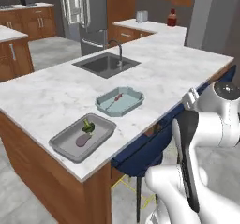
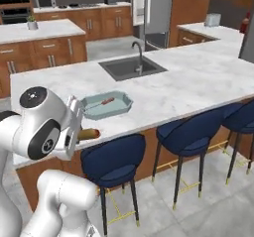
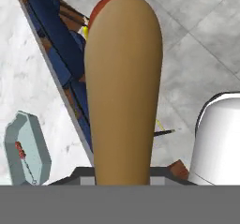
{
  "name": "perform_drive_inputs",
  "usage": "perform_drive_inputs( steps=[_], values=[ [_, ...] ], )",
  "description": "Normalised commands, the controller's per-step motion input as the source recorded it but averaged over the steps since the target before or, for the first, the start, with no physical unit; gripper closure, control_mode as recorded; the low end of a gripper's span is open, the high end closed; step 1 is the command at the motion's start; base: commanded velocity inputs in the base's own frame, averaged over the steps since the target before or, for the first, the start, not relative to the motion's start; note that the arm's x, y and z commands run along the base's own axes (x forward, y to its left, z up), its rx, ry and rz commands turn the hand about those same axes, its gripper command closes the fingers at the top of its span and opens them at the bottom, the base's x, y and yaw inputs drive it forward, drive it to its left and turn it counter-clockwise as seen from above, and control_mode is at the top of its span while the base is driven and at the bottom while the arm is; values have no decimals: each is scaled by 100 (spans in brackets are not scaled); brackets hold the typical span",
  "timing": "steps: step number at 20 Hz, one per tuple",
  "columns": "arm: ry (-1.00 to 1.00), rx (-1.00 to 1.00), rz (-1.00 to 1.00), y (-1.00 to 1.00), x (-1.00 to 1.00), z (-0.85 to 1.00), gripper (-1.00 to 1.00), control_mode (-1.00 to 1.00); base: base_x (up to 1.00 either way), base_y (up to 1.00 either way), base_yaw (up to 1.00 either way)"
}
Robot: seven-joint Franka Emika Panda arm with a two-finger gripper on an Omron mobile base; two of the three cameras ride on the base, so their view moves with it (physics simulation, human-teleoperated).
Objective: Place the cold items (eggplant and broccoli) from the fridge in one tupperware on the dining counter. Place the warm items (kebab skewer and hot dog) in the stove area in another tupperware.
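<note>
Marble counter (image 1: 56,94), two tupperware trays (image 1: 82,137), sink (image 1: 106,64)

The table (image 1: 154,63) is topped with white, grey-veined marble of a smooth, faintly glossy finish, over warm brown wood panels. The sink (image 1: 106,64) is seen as dark matt metal. Both tupperware trays (image 1: 120,101) look like smooth plastic (one pale blue-green, one grey). The hot dog (image 3: 123,87) is rendered with a smooth, matt tan bun. The stools (image 2: 189,133) are covered in navy cloth.
</note>
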Motion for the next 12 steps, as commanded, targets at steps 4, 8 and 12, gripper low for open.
perform_drive_inputs(
  steps=[4,8,12],
  values=[
    [0,0,0,0,0,0,100,100,52,-23,76],
    [0,0,0,0,0,0,100,100,59,-39,69],
    [0,2,12,-17,1,-7,100,-100,26,-44,42]
  ],
)
